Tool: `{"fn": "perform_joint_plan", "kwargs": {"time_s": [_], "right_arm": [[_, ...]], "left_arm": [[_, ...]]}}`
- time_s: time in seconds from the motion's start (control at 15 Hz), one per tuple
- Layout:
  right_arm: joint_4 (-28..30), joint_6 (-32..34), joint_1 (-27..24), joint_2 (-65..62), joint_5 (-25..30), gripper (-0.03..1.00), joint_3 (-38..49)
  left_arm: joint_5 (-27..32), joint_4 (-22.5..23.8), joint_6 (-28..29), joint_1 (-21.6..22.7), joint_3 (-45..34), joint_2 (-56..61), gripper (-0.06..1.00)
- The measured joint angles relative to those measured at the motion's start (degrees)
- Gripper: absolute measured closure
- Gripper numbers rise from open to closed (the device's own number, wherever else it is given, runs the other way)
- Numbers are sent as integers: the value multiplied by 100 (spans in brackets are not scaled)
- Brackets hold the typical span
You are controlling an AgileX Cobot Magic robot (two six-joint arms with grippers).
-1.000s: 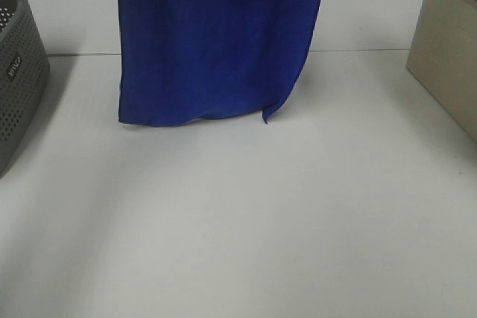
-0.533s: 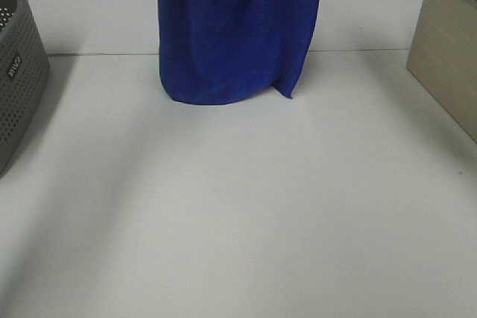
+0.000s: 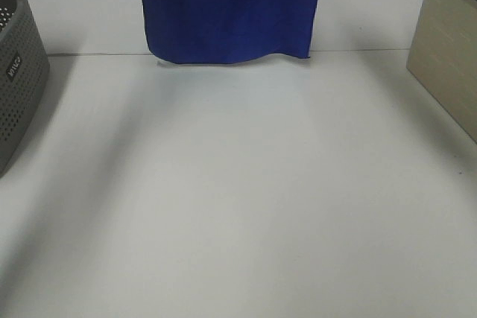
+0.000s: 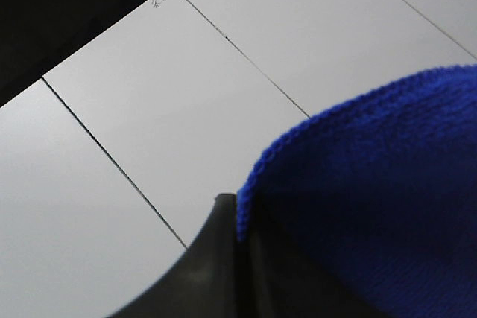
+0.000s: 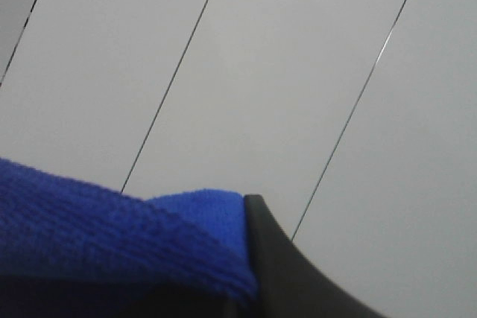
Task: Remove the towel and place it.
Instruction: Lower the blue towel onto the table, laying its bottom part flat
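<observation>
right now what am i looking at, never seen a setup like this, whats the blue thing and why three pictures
This is a robot with two arms, each ending in a gripper, which is a two-fingered clamp. The wide picture comes from a camera mounted high above a white table; the arms are outside its view. The other two pictures come from small cameras on the wrists, so they look very close up. The blue thing is a towel, hanging like a curtain over the far part of the table. The left gripper and the right gripper are each shut on an edge of it; the dark shapes are their fingers. At the table's left stands a grey perforated basket, and at its right a beige box.
</observation>
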State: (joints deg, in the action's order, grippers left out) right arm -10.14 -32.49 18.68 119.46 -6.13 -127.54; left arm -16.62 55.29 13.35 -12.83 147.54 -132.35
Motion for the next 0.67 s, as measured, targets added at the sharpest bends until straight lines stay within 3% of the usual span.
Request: {"fn": "perform_joint_plan", "kwargs": {"time_s": [0.67], "right_arm": [[0, 63, 0, 74, 945, 95, 0]], "left_arm": [[218, 0, 138, 0, 0, -74, 94]]}}
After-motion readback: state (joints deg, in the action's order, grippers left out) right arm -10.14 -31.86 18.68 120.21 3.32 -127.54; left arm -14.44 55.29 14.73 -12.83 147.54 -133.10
